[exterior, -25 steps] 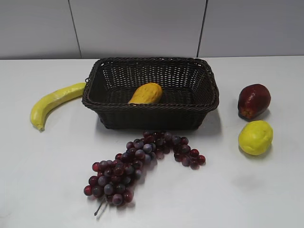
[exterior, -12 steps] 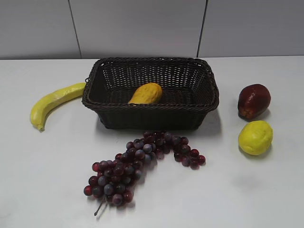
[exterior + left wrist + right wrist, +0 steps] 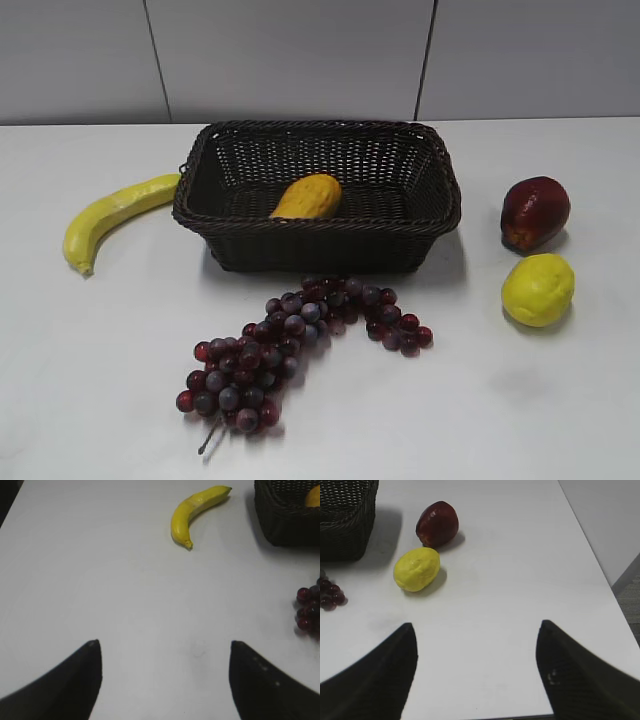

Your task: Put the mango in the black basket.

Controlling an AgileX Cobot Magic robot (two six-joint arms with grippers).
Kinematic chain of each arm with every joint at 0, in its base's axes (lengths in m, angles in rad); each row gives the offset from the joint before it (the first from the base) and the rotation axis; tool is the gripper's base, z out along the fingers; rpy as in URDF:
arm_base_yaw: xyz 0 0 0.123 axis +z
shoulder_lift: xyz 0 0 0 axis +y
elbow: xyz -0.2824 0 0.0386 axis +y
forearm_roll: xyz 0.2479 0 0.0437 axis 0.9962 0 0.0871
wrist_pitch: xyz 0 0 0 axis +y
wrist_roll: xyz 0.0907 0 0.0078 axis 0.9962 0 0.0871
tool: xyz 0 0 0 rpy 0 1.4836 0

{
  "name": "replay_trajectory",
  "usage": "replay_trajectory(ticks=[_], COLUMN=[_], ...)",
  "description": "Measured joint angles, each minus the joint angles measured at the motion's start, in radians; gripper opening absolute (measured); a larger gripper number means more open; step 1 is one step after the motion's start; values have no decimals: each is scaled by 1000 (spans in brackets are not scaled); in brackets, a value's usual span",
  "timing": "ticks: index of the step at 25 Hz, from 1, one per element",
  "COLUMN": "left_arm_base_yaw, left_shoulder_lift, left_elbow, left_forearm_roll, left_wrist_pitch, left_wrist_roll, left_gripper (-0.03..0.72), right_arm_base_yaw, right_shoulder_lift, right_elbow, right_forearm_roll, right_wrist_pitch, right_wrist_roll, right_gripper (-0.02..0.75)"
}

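White tabletop [image 3: 100, 380] runs back to a grey panelled wall. Nearest, the left gripper [image 3: 165, 680] and right gripper [image 3: 476, 672] hang empty over bare table, jaws spread apart. Ahead and right of the left gripper lies the banana [image 3: 195, 511]; ahead and left of the right one sit the lemon [image 3: 417, 569] and a dark red fruit [image 3: 437, 523]. Beyond the grapes [image 3: 290, 345], the black basket [image 3: 318, 225] holds only the mango [image 3: 308, 196] on its floor. By my judgement the placing is done; both arms do best keeping clear.
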Motion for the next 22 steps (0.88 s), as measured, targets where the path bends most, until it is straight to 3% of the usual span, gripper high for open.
replay_trajectory(ticks=[22], left_arm_base_yaw=[0], left_shoulder_lift=[-31], left_elbow=[0], left_forearm_roll=[1], left_wrist_pitch=[-2], left_wrist_roll=[0], left_gripper=[589], right_arm_base_yaw=[0], right_shoulder_lift=[0], right_elbow=[0], right_forearm_roll=[0], right_wrist_pitch=[0], right_wrist_roll=[0], right_gripper=[569])
